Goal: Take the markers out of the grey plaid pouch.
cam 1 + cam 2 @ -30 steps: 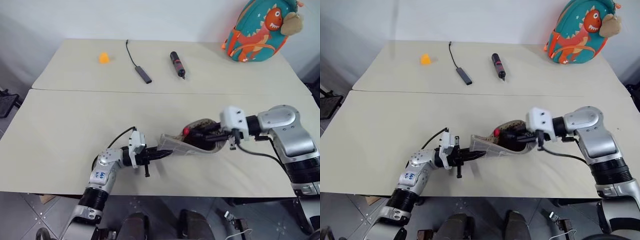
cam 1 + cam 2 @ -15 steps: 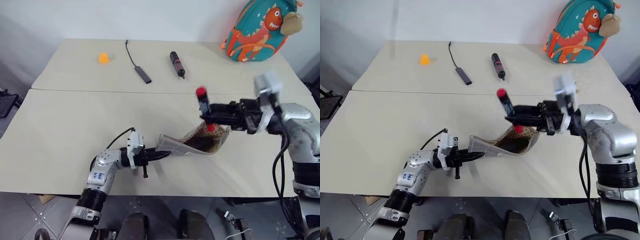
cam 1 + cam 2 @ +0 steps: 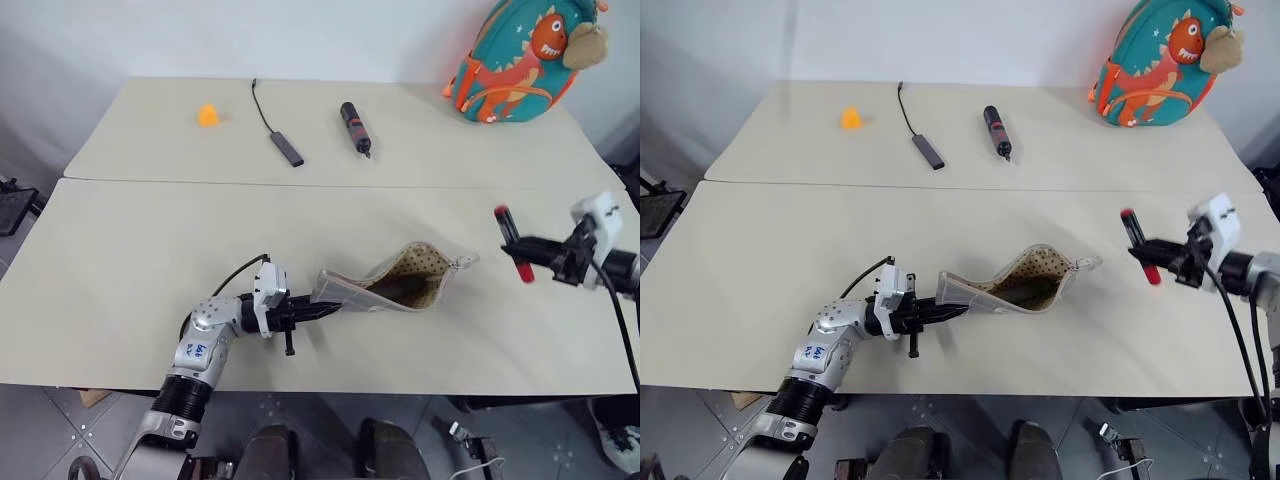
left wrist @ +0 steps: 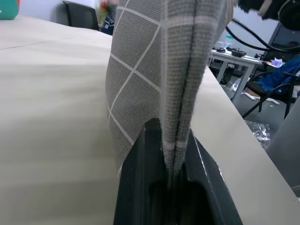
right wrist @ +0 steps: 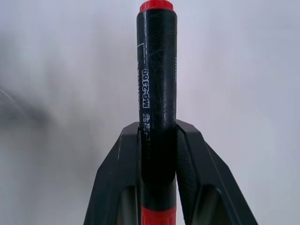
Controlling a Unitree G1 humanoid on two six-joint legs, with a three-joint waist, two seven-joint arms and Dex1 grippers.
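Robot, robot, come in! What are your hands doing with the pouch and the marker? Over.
Left gripper shut on grey plaid pouch, mouth open. Right gripper shut on red-capped marker, out beside the pouch. Nothing in the way.

Silver-grey metal shell on left forearm (image 3: 200, 350), small blue marking printed near elbow. Black ribbed collar below it. Black cable looping over wrist to white boxy wrist block (image 3: 271, 292). Two black fingers per gripper, matte, wedge-shaped. White wrist block on right arm (image 3: 597, 215), black cable trailing behind.
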